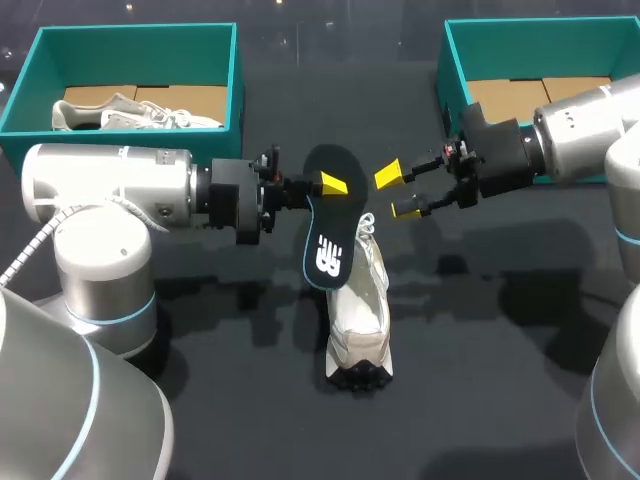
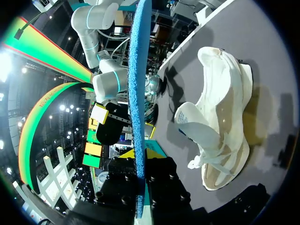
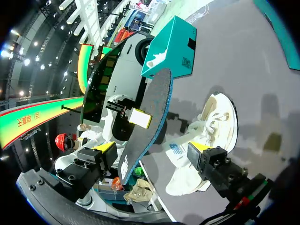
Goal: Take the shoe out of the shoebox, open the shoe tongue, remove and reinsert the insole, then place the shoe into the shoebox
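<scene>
Insole is out: the black foam insole hangs on edge, pinched between the left gripper fingers, clear of the white mesh sneaker on the black table. Right gripper is spread and empty, just beside the insole. Next, likely reinsertion — needs the insole's end lined up with the shoe opening, tongue held back.

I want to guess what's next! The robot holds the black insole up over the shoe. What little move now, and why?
Probably lower the insole into the shoe. The left fingers grip it above the shoe, the tongue is folded open, and the right fingers are open.
</scene>
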Robot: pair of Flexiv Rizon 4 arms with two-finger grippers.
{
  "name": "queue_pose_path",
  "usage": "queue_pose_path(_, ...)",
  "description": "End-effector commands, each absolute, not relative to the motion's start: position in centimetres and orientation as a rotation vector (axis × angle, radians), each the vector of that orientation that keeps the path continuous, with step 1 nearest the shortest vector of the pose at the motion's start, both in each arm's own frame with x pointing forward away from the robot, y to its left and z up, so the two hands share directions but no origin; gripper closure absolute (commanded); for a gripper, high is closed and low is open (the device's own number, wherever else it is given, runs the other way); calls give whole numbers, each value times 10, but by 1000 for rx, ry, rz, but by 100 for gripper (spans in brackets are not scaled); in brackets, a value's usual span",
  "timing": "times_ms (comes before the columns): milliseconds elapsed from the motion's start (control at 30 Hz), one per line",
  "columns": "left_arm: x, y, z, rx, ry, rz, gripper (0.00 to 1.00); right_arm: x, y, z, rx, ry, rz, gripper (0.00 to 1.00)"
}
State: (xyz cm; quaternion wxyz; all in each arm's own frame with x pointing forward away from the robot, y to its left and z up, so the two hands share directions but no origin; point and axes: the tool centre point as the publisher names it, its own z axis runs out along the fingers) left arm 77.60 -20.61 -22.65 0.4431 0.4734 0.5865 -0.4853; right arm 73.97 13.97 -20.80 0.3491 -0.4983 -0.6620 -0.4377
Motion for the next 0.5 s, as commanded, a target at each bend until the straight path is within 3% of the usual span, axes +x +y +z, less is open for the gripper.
queue_pose_path(33,774,-201,-225,1178,1455,-1203,100,734,139,-200,-1349,-1761,-1103,0)
queue_pose_path(167,769,-200,-226,1200,1453,-1233,100,734,139,-200,-1349,-1761,-1103,0)
queue_pose_path(400,743,-185,-212,1197,1465,-1316,100,707,128,-175,-1187,-2391,-1064,0)
queue_pose_path(500,731,-167,-200,1290,1380,-1117,100,697,122,-181,-1185,-2502,-919,0)
